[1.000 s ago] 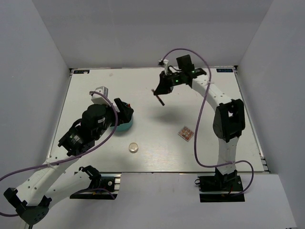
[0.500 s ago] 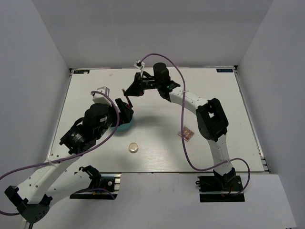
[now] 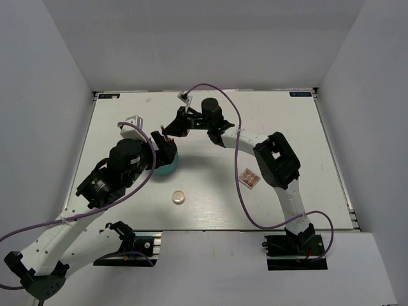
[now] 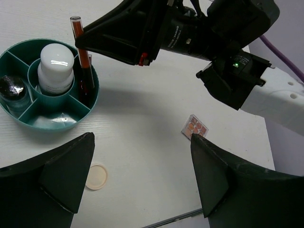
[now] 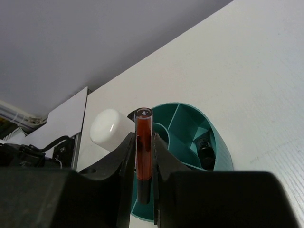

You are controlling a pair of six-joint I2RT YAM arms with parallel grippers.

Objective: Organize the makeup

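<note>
Teal tub [image 4: 28,118], red-black stick [image 5: 143,152]

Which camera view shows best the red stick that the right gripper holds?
Right wrist view: the red stick is close up, clamped in the right gripper. The left wrist view shows it smaller, at the teal tub. The top view barely shows it.

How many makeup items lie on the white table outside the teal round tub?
2: a round cream compact near the front edge, and a square pinkish palette to its right. Others may be hidden.
</note>
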